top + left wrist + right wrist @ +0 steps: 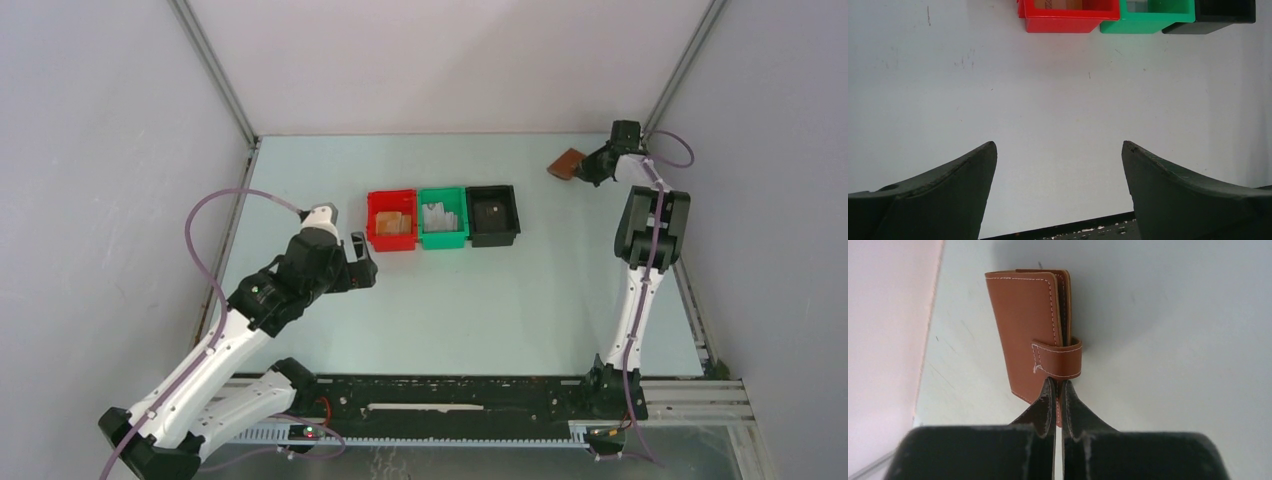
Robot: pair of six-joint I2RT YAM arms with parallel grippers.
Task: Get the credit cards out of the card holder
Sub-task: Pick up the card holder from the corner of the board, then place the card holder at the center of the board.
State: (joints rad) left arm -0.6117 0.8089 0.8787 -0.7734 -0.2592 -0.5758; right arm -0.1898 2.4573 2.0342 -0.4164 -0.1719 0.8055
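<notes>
Brown leather card holder [566, 163], a flat two-panel wallet with white stitching, was found at the far right corner of the pale table [480, 300], close to the right wall. It was folded shut, with its small brown side tab [1058, 359] wrapped across the open edge. The right gripper [590, 168] was closed on the near edge of the card holder [1030, 340]. In the right wrist view its two dark fingers [1045, 405] were pressed almost together, with a thin strip of brown leather pinched between them. Whether the holder touched the table could not be determined. A dark sliver showed between the panels along the open edge; it could not be confirmed as a card. The left gripper [366, 262] was positioned over the table just in front of the red square plastic bin [393, 244], with its jaws spread wide and nothing between them [1059, 145]. Beside the red bin, touching in a row, stood a green square bin [443, 242] and a black square bin [494, 238], well apart from the card holder. Tan blocks [393, 224] lay inside the red bin.
</notes>
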